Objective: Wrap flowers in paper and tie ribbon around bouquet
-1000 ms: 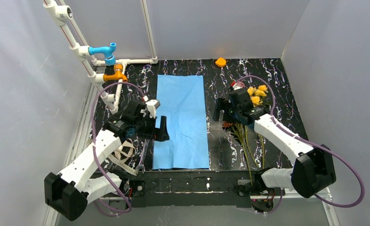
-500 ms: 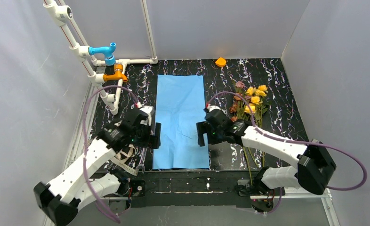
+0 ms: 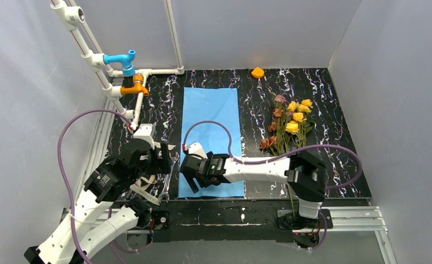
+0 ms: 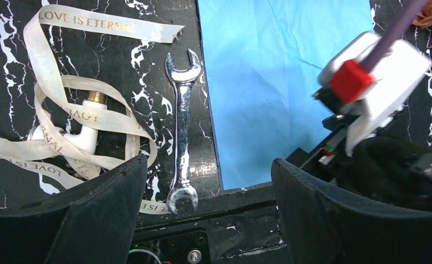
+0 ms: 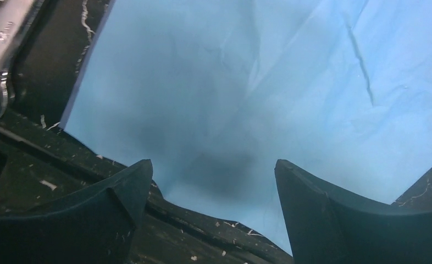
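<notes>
The light blue paper (image 3: 211, 121) lies flat in the middle of the black marbled table. The flowers (image 3: 288, 124), yellow and dusky pink roses on long stems, lie to its right, apart from both grippers. A cream ribbon (image 4: 65, 121) with gold lettering is heaped at the near left. My left gripper (image 4: 208, 165) hangs open above the wrench (image 4: 183, 137), between the ribbon and the paper's left edge (image 4: 269, 82). My right gripper (image 5: 212, 165) stands open and low over the paper's near left corner (image 5: 230, 82), nothing between its fingers. In the top view it sits at that corner (image 3: 193, 181).
A white pipe frame with blue and orange fittings (image 3: 127, 71) stands at the back left. An orange piece (image 3: 257, 72) lies at the back wall. A white pipe elbow with a brass end (image 4: 90, 124) sits under the ribbon. The right arm spans the table's near part.
The right arm swung left from the flowers across the paper to its near left corner. The left arm pulled back toward the near left, over the wrench.
</notes>
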{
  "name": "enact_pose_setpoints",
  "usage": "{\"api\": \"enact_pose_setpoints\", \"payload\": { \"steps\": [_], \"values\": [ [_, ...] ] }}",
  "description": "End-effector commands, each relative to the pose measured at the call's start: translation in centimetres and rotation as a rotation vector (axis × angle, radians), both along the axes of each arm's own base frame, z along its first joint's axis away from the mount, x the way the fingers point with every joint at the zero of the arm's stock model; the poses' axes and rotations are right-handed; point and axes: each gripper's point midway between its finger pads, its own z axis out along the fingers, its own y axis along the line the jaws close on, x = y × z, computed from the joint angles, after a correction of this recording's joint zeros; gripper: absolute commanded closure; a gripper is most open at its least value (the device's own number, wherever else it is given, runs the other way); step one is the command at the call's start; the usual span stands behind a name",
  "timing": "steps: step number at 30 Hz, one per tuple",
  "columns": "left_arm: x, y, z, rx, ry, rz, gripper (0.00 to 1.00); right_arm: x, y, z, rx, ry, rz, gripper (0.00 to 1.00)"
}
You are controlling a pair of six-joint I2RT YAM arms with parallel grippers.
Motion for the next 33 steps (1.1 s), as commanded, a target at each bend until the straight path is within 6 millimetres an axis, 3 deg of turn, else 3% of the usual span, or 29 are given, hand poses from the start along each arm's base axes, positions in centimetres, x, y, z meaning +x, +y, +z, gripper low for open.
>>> {"api": "enact_pose_setpoints", "payload": {
  "steps": [1,6,15,18,21,25,28,30,33],
  "values": [
    [-0.1,1.0,0.1,0.018,-0.012,0.044,0.18,1.2,-0.4,-0.4,-0.072,-0.051,-0.109,0.11],
    [-0.1,1.0,0.2,0.014,-0.017,0.041,0.18,1.6,0.0,-1.5,-0.101,-0.062,-0.125,0.24],
    [-0.2,1.0,0.4,0.009,-0.024,0.041,0.18,1.3,0.1,-4.0,-0.155,-0.04,-0.109,0.34],
    [-0.2,1.0,0.3,0.011,-0.022,0.041,0.18,1.2,0.0,-4.5,-0.161,-0.034,-0.102,0.49],
    [-0.2,1.0,0.3,0.012,-0.02,0.041,0.18,1.2,-0.1,-4.7,-0.163,-0.033,-0.096,0.7],
    [-0.2,1.0,0.2,0.012,-0.019,0.041,0.18,1.5,-0.1,-3.9,-0.159,-0.056,-0.098,0.89],
    [-0.2,1.0,0.1,0.014,-0.015,0.04,0.18,2.0,0.0,-2.6,-0.154,-0.081,-0.098,0.92],
    [-0.2,0.9,0.1,0.015,-0.012,0.039,0.18,2.4,0.2,-1.3,-0.143,-0.097,-0.101,0.99],
    [-0.2,0.7,0.0,0.01,-0.006,0.032,0.18,3.0,0.5,1.0,-0.093,-0.116,-0.109,0.99]
  ]
}}
